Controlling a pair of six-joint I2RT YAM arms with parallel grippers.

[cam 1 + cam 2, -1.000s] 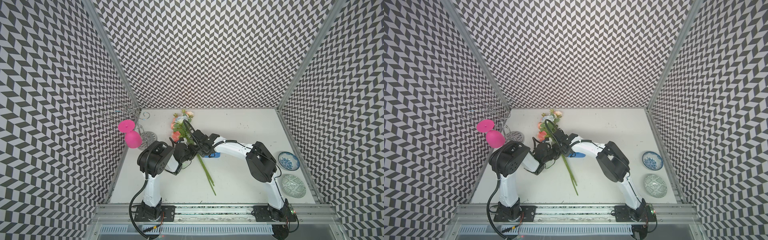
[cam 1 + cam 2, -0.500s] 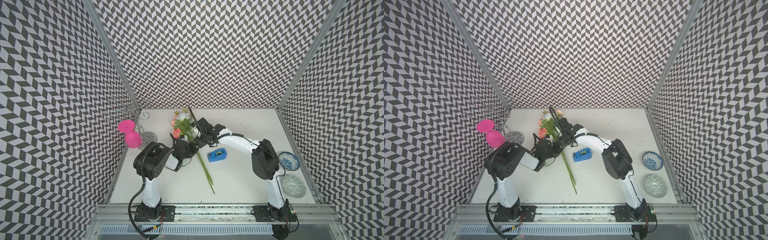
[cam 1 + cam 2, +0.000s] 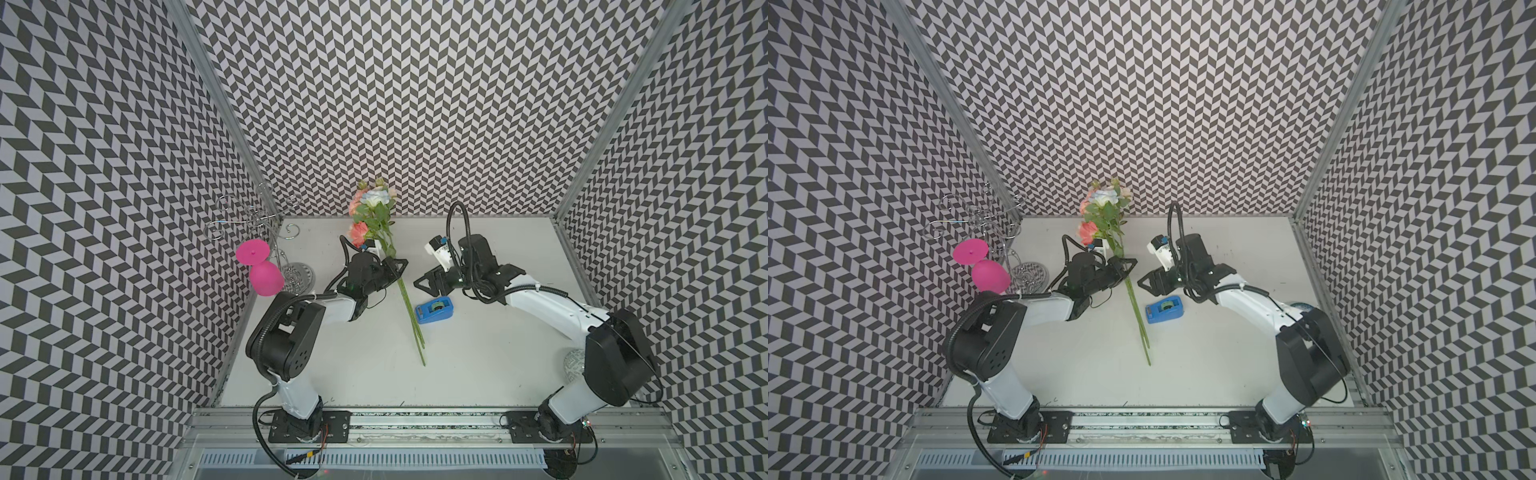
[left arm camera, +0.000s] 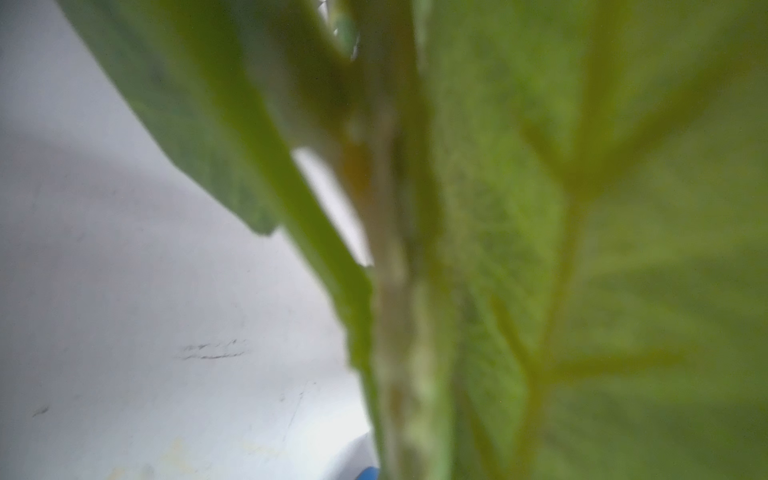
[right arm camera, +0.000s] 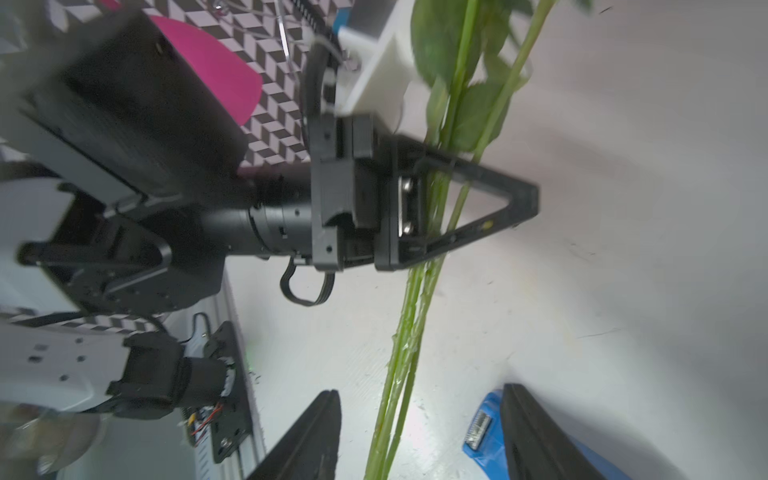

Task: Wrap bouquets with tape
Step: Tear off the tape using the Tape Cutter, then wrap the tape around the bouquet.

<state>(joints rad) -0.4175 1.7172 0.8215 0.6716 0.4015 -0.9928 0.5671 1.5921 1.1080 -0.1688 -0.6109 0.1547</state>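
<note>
Far left, pink goblet hangs on the wire rack, same as before. My L gripper stays clamped on the bouquet, jaws closed on the stems just below the leaves. Bouquet tilts, blooms up by the back wall and higher than a sec ago, stem ends low toward the front of the table. Tape dispenser lies on the table just right of the stems. A sec ago my R arm hid it; now it's in plain view. R gripper has backed off the stems, well clear of them, jaws open, holding nothing.
</note>
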